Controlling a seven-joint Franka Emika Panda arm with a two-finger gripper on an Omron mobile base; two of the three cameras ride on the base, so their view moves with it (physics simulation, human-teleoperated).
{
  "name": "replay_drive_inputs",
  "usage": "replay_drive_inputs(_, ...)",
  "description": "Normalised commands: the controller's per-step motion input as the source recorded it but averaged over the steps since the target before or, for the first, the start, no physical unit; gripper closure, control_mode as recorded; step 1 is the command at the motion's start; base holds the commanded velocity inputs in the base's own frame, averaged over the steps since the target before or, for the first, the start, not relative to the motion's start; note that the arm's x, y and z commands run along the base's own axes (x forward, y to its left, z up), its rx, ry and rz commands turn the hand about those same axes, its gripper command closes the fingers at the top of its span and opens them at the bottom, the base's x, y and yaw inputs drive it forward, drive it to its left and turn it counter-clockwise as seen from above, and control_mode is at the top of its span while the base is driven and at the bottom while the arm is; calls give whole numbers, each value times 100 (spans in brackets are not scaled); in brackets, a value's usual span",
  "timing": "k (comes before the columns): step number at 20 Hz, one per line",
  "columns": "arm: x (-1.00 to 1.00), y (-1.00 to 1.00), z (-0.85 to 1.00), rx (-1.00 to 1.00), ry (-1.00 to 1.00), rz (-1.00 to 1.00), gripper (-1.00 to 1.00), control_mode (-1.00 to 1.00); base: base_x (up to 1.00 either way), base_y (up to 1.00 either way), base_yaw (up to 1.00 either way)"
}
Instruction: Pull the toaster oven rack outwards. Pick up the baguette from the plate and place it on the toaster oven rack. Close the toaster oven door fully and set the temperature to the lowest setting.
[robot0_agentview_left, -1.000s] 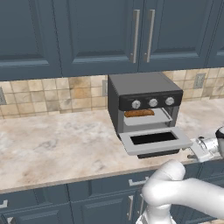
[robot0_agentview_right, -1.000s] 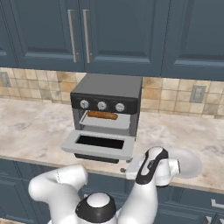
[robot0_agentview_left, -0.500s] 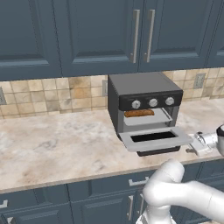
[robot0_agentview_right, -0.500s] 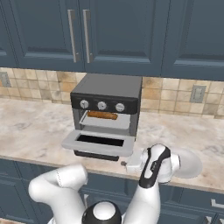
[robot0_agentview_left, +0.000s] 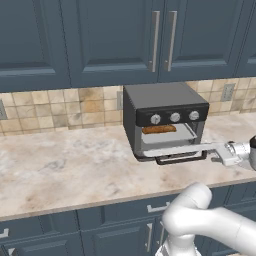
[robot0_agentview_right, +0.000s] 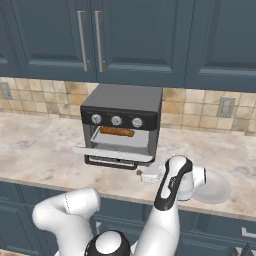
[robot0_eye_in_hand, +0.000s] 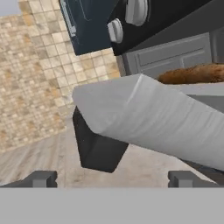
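The dark grey toaster oven stands on the counter against the tiled wall. The baguette lies inside it on the light grey rack. The toaster oven door hangs partly raised, tilted up. My gripper is open just below and beside the door's right front corner, with nothing between its fingertips. Three silver knobs show above the door. The pale plate sits bare on the counter behind my arm.
Dark blue wall cabinets hang above the oven. The marble counter stretches away to the left of the oven. A wall outlet sits on the tiles to the right.
The door has swung up from lying open to partly raised. My gripper has risen with its right corner and moved closer to the oven.
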Motion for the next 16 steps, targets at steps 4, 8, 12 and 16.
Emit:
replay_drive_inputs(4,11,72,84,-14,0,-26,-100,-100,0,0,0)
replay_drive_inputs(8,20,91,81,-19,0,-31,-100,-100,0,0,0)
replay_drive_inputs(12,31,86,79,-18,0,-32,-100,-100,0,0,0)
replay_drive_inputs(16,37,80,77,-18,0,-32,-100,-100,0,0,0)
